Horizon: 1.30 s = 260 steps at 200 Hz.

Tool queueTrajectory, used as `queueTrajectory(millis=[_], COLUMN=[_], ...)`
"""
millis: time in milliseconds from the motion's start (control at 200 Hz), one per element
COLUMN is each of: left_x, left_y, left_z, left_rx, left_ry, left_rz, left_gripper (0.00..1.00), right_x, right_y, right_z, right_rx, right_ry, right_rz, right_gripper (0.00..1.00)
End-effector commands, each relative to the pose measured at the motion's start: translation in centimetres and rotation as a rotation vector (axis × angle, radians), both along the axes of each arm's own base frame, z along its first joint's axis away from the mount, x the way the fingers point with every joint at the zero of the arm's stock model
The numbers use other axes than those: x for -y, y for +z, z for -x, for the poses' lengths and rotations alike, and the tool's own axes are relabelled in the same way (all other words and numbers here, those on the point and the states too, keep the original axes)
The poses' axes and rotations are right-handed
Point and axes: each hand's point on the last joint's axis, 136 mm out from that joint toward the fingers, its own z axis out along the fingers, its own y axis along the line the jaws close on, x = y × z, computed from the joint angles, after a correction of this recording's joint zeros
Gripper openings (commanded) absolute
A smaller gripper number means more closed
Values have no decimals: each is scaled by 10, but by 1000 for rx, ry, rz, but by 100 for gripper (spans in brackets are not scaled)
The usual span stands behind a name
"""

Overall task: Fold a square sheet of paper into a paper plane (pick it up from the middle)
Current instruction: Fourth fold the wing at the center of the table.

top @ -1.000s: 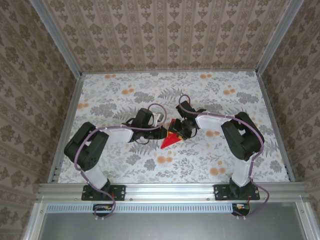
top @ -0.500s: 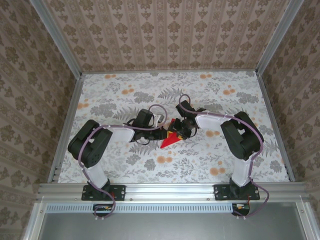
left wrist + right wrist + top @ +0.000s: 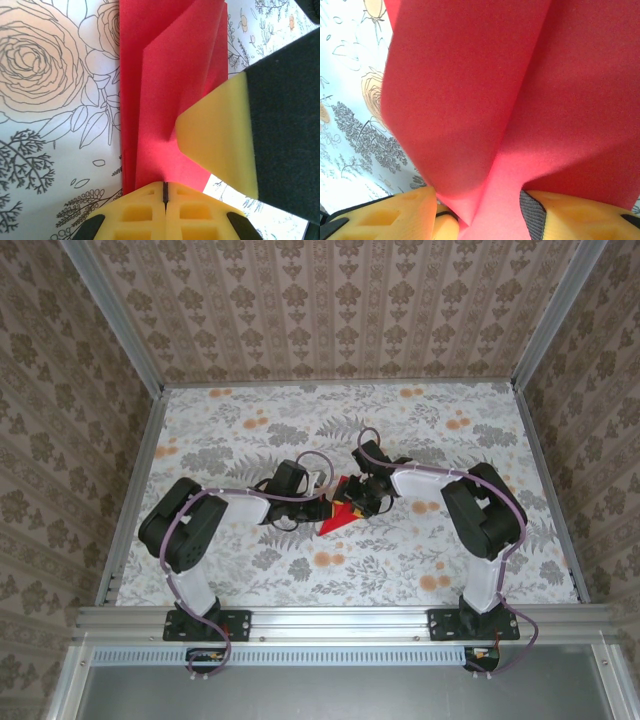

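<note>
The square sheet of paper (image 3: pixel 335 521) is bright red and creased into a pointed shape, its tip toward the near left, lying mid-table. My left gripper (image 3: pixel 324 507) reaches in from the left. In the left wrist view its yellow fingers (image 3: pixel 150 210) are shut on the paper's (image 3: pixel 165 75) near edge, and one layer stands raised. My right gripper (image 3: pixel 362 496) comes from the right, and one of its fingers (image 3: pixel 220 140) rests on the paper. The right gripper (image 3: pixel 485 217) stands open, with a raised fold of the paper (image 3: pixel 485 90) running between its fingers.
The floral tablecloth (image 3: pixel 250 430) covers the table inside patterned walls and aluminium rails (image 3: pixel 340 618). Both arms' forearms and purple cables (image 3: pixel 300 455) crowd the centre. The two grippers are nearly touching over the paper.
My left gripper has closed fully on the paper's edge, and its elbow has swung slightly to the right. The paper has shifted a little to the left. The right arm has hardly moved.
</note>
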Motion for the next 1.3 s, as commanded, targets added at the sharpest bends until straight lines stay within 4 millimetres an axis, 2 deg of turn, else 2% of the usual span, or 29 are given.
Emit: queueTrajectory(millis=[0,200,355,765,1105,1295], left_x=[-11,-16,-17,-12,-7,-7], left_y=[-17,-20,-21,-17,-2,20], left_z=[3,3,4,4,1,-6], left_rx=[-46,-54,-57,-58,-35,30], left_ry=[26,40,41,23,12,26], left_rz=[-52,-65,-66,-46,-14,12], left_gripper=[3,1,1,1,2,2], right_x=[45,23,23,21,41,48], right_y=[-61,-5,8,11,-28,-38], right_z=[51,20,8,-3,16,23], right_rx=[-184,-12,43,71,-69,-103], right_ry=[15,85,105,124,89,73], right_rz=[210,97,93,110,221,253], right_gripper=[54,54,54,50,50,47])
